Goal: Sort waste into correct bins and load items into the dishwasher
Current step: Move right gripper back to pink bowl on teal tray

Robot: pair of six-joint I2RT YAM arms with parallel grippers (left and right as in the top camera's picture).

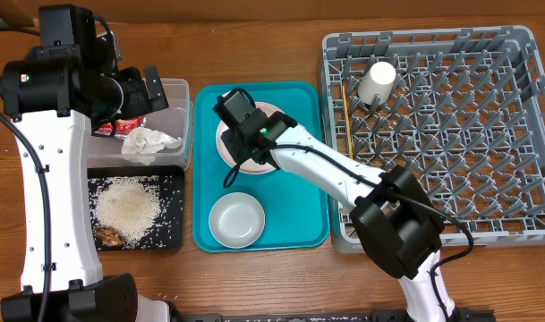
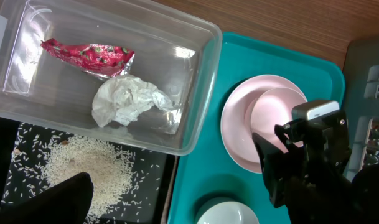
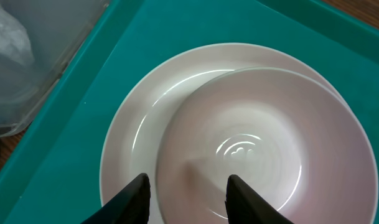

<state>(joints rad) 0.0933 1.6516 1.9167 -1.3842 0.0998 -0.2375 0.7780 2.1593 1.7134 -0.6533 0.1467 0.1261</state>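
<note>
Overhead view of a wooden table [image 1: 254,286]: a grey dish rack [image 1: 451,215] filled the right side, with a white cup [image 1: 377,80] among the pegs near its far left corner and wooden chopsticks [image 1: 346,112] lying along its left edge. Neither wrist view showed the cup or the chopsticks.

The right arm extended leftward over a teal tray [image 1: 299,98], its body hiding most of the pale pink plate [image 2: 236,134] and the pinkish bowl [image 2: 277,106] resting off-centre on it. The right wrist view showed the right gripper [image 3: 189,199]. Its jaws stood parted, one fingertip outside the bowl's near rim over the plate, the other inside the bowl. Whether they touched the rim could not be told. A small white bowl [image 1: 236,219] sat nearer on the same tray, apart from the plate.

The left gripper [image 1: 147,88] hung wide open and empty above a clear plastic tub [image 2: 201,74]. The left wrist view looked down into it: a red shiny snack wrapper [image 2: 86,55] and a crumpled white napkin [image 2: 130,99] lay just beside each other. Beside the tub, a black tray [image 1: 172,179] held loose white rice [image 1: 126,204] and brown scraps [image 1: 111,237]. The wrapper's print was too small to read
</note>
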